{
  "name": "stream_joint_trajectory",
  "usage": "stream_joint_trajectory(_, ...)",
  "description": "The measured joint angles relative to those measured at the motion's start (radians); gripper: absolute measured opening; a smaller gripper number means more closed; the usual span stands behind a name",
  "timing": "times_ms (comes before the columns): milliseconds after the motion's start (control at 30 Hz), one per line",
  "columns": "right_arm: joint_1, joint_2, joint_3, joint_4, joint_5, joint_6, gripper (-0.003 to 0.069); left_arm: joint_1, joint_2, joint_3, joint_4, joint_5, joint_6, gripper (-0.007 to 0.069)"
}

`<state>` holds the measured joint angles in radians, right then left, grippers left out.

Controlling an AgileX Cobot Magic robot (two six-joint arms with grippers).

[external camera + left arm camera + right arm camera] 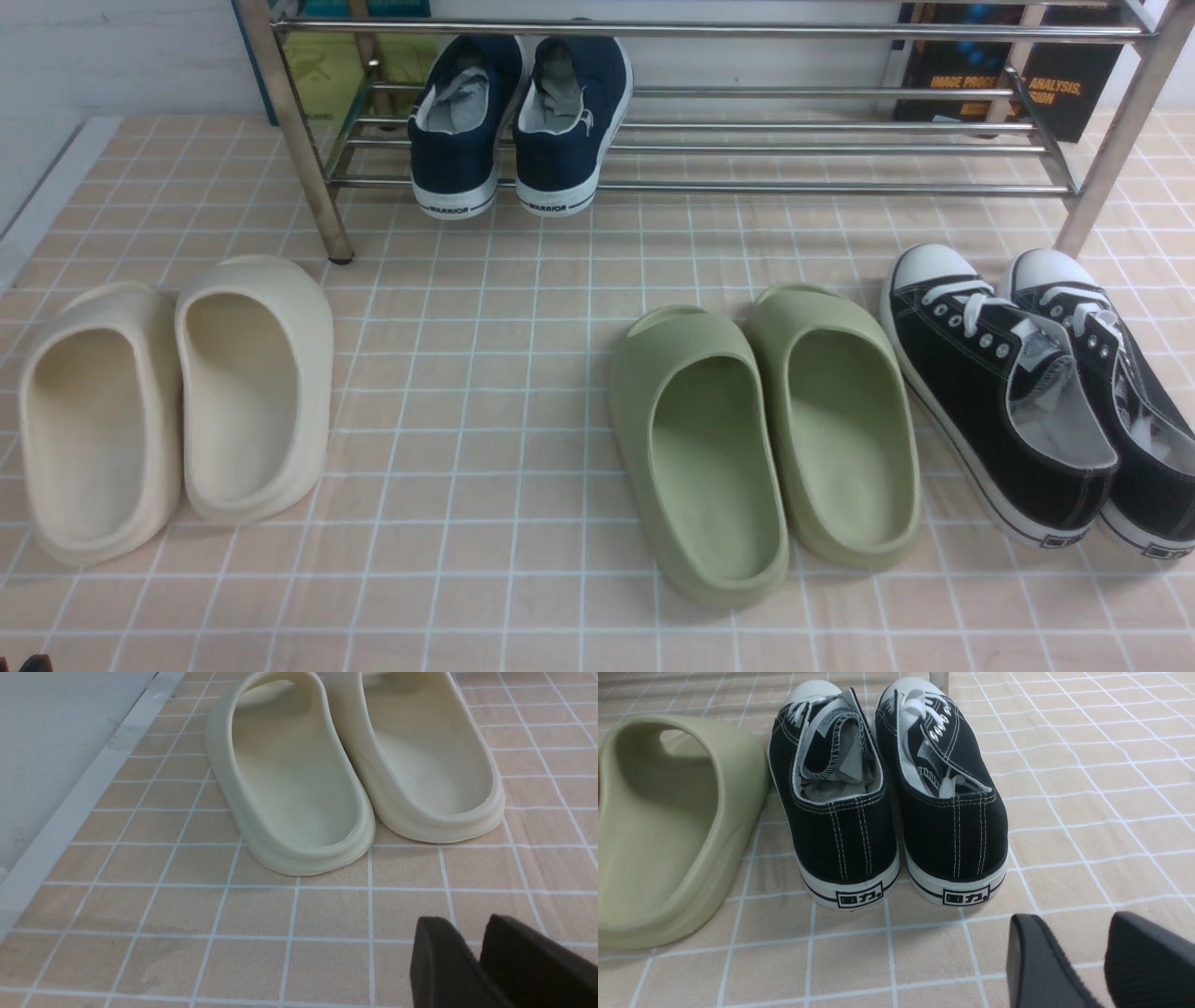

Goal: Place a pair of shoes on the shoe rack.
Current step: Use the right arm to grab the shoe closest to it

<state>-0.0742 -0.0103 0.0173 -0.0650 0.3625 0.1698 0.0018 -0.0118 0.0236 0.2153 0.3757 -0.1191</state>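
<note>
The pair of black canvas sneakers (1004,392) with white toe caps and white laces stands on the tiled floor at the front right, toes toward the shoe rack (747,187). The chrome rack spans the back. In the right wrist view the sneakers' heels (896,826) face my right gripper (1073,919). That gripper is open and empty, low over the floor, just behind and to the outer side of the heels. My left gripper (467,921) is partly open and empty, behind the cream slides.
Navy WARRIOR sneakers (513,121) sit on the rack's left part. Green slides (766,439) lie just left of the black sneakers, and one shows in the right wrist view (668,826). Cream slides (168,401) lie at the far left (350,765). Books lean behind the rack.
</note>
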Motion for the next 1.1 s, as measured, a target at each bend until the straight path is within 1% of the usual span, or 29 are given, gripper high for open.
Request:
stream_joint_trajectory(433, 0.000, 0.000, 0.000, 0.001, 0.000, 0.000, 0.0237, 0.000, 0.000, 0.000, 0.003, 0.000, 0.000, 0.0181)
stream_joint_trajectory(533, 0.000, 0.000, 0.000, 0.021, -0.001, 0.012, 0.0237, 0.000, 0.000, 0.000, 0.003, 0.000, 0.000, 0.0182)
stream_joint_trajectory(600, 0.000, 0.000, 0.000, 0.078, -0.007, 0.054, 0.0237, 0.000, 0.000, 0.000, 0.003, 0.000, 0.000, 0.0185)
stream_joint_trajectory(633, 0.000, 0.000, 0.000, 0.125, -0.012, 0.086, 0.0237, 0.000, 0.000, 0.000, 0.003, 0.000, 0.000, 0.0185)
stream_joint_trajectory(667, 0.000, 0.000, 0.000, 0.136, -0.013, 0.086, 0.0237, 0.000, 0.000, 0.000, 0.003, 0.000, 0.000, 0.0186)
stream_joint_trajectory(700, 0.000, 0.000, 0.002, 0.243, -0.021, 0.167, 0.0237, 0.000, 0.000, 0.000, 0.003, 0.000, 0.000, 0.0189)
stream_joint_trajectory(733, 0.000, 0.000, 0.002, 0.273, -0.022, 0.177, 0.0237, 0.000, 0.000, 0.000, 0.003, 0.000, 0.000, 0.0189)
stream_joint_trajectory(767, 0.000, 0.000, 0.004, 0.383, -0.028, 0.250, 0.0237, 0.000, 0.000, 0.000, 0.003, 0.000, 0.000, 0.0191)
stream_joint_trajectory(800, 0.000, 0.000, 0.007, 0.461, -0.035, 0.306, 0.0237, 0.000, 0.000, 0.000, 0.003, 0.000, 0.000, 0.0193)
stream_joint_trajectory(833, 0.000, 0.000, 0.006, 0.472, -0.035, 0.312, 0.0237, 0.000, 0.000, 0.000, 0.003, 0.000, 0.000, 0.0193)
stream_joint_trajectory(867, 0.000, 0.000, 0.006, 0.526, -0.051, 0.336, 0.0237, 0.000, 0.000, 0.000, 0.003, 0.000, 0.000, 0.0195)
stream_joint_trajectory(933, 0.000, 0.000, 0.006, 0.560, -0.090, 0.353, 0.0237, 0.000, 0.000, 0.000, 0.003, 0.000, 0.000, 0.0197)
stream_joint_trajectory(1100, 0.000, 0.000, 0.006, 0.548, -0.145, 0.364, 0.0237, 0.000, 0.000, 0.000, 0.004, 0.000, 0.000, 0.0200)
